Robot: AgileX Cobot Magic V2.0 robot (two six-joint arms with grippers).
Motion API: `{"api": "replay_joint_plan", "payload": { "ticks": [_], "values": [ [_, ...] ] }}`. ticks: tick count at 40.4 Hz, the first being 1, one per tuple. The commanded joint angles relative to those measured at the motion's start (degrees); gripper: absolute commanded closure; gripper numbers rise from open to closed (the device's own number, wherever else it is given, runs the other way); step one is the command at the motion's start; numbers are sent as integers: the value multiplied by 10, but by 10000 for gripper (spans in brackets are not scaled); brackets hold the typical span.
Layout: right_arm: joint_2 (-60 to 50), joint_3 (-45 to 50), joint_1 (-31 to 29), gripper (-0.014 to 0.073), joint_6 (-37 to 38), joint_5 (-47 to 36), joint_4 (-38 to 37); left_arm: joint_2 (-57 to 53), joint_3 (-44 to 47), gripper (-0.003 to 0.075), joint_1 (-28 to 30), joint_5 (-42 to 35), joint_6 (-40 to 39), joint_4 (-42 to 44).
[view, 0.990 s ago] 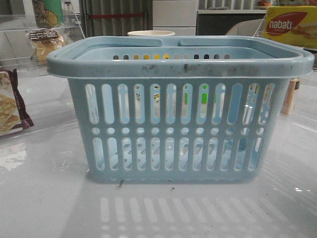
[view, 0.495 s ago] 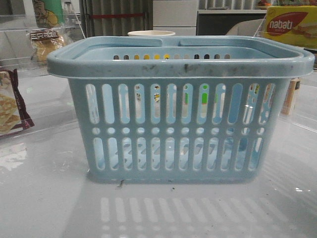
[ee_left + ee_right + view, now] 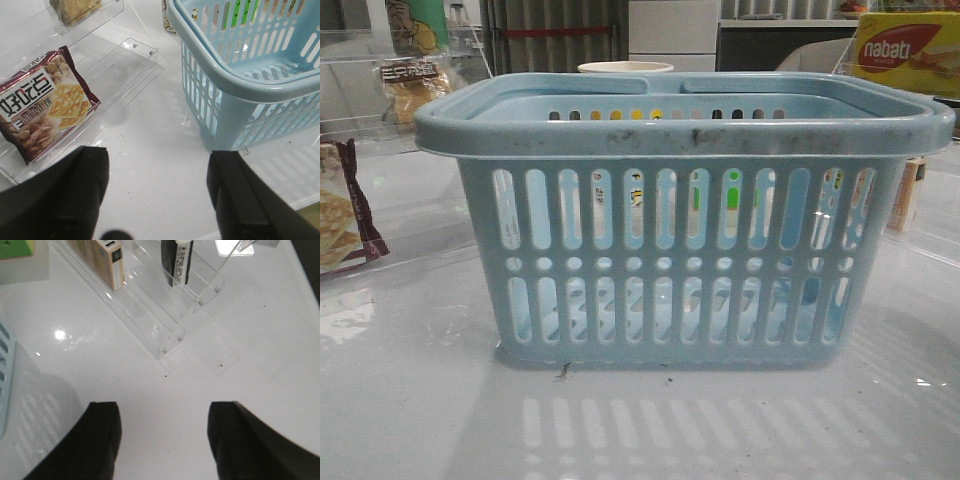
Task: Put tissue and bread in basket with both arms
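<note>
Front view: basket (image 3: 685,225) upright at bench (image 3: 410,400) centre, long axis 9-to-3 o'clock, rim up. Bread (image 3: 412,85) at 10 o'clock, on a clear shelf.

Left wrist view: left tool (image 3: 157,192) spread wide, nothing between its fingers; cracker packet (image 3: 42,102) leans back in a clear stand, near the basket (image 3: 250,75).

Right wrist view: right tool (image 3: 165,437) spread, over bare bench; tissue not identifiable.

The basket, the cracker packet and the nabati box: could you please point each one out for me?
basket (image 3: 685,135): front view, near rim.
cracker packet (image 3: 42,102): left wrist view, middle of its printed face.
nabati box (image 3: 905,55): front view, its front face.
</note>
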Motion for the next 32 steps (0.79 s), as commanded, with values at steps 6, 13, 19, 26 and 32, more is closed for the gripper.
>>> {"api": "replay_joint_plan", "payload": {
  "ticks": [6,13,19,26,32],
  "values": [
    [132,-127,-8,95,-1,-63,-6,6,-16,247,-4,-40,0,-3],
    [239,-229,-8,95,-2,-48,-6,6,-16,247,-4,-40,0,-3],
    [328,-310,-8,95,-13,-11,-10,6,-16,247,-4,-40,0,-3],
    [409,-388,-8,95,-17,23,-15,6,-16,247,-4,-40,0,-3],
    [457,-420,-8,95,-17,22,-16,6,-16,247,-4,-40,0,-3]
  ]
}}
